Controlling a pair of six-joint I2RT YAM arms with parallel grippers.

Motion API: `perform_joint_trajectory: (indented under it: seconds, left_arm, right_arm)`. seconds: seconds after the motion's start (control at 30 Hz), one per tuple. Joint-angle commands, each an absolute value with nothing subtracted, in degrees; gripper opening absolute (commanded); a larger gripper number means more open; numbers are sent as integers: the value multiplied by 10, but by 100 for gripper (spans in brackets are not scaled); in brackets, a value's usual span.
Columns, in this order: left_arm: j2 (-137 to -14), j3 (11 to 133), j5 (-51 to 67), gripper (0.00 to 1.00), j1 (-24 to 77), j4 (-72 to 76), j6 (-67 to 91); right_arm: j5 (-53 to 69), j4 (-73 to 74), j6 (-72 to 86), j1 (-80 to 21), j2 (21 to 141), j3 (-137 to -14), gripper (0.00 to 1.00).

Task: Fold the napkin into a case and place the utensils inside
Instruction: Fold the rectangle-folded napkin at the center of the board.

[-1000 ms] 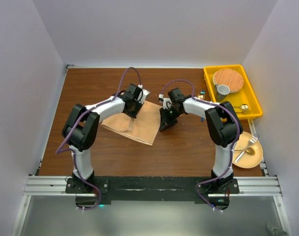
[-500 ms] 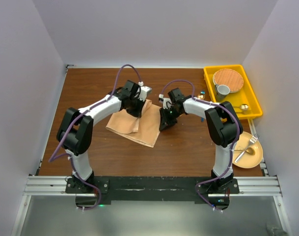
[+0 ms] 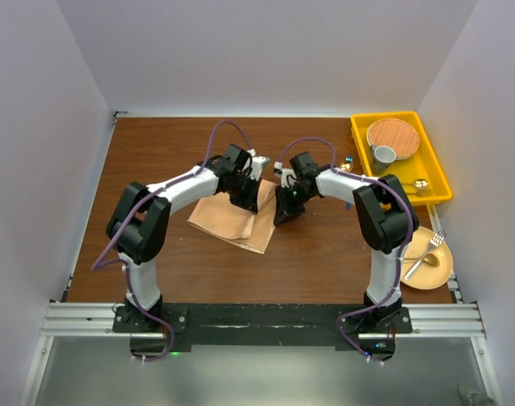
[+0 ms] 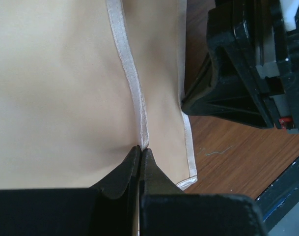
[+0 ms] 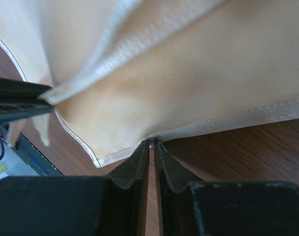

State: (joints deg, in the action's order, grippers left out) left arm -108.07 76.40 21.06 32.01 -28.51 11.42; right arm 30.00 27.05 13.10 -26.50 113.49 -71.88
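Napkin (image 3: pixel 232 222) at centre of the overhead frame, on the brown bench (image 3: pixel 156 152): slanted peach shape, one layer lifted and doubled over along its right side. Pale hem of the cloth gripped by the left pincer (image 4: pixel 140 151), tips pressed tight together at bottom centre of the left wrist view, hem running from the tips up toward the top edge. Right edge of the napkin held by the right pincer (image 5: pixel 151 146), clenched on the hem with only a thin slit between the tips, at bottom centre of the right wrist view; cloth drawn to a small point there. Both black pincer bodies nearly meeting over the cloth's right side. Gold utensils well apart from the napkin: fork (image 3: pixel 437 239) and spoon (image 3: pixel 413 266) on a tan plate (image 3: pixel 441 272) at lower right, second spoon (image 3: pixel 419 183) in the yellow tray (image 3: pixel 384 117) at upper right, near a round wood-toned plate (image 3: pixel 392 135) and a grey cup (image 3: pixel 384 155).
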Motion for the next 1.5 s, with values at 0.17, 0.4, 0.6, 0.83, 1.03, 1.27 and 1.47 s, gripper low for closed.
perform_joint_trajectory:
  seconds: [0.17, 0.4, 0.6, 0.83, 1.03, 1.27, 1.47]
  left_arm:
    - [-1107, 799, 245, 0, 334, -241, 177]
    - [-1116, 794, 258, 0, 345, -239, 191]
    - [-1118, 783, 260, 1, 353, -230, 202]
    - [-1131, 780, 263, 1, 359, -229, 216]
    - [-1137, 778, 258, 2, 364, -228, 223]
    - [-1142, 781, 258, 19, 364, -232, 219]
    - [-1074, 762, 262, 43, 337, -237, 178]
  right_arm:
    - [271, 262, 128, -267, 1132, -703, 15]
    - [271, 262, 130, -267, 1135, -705, 14]
    - [271, 261, 130, -267, 1133, -706, 15]
    - [269, 259, 131, -267, 1130, -703, 14]
    - [269, 258, 132, -267, 1126, -699, 15]
    - [278, 280, 116, -267, 1109, -700, 15]
    - [295, 375, 31, -259, 1061, -729, 17]
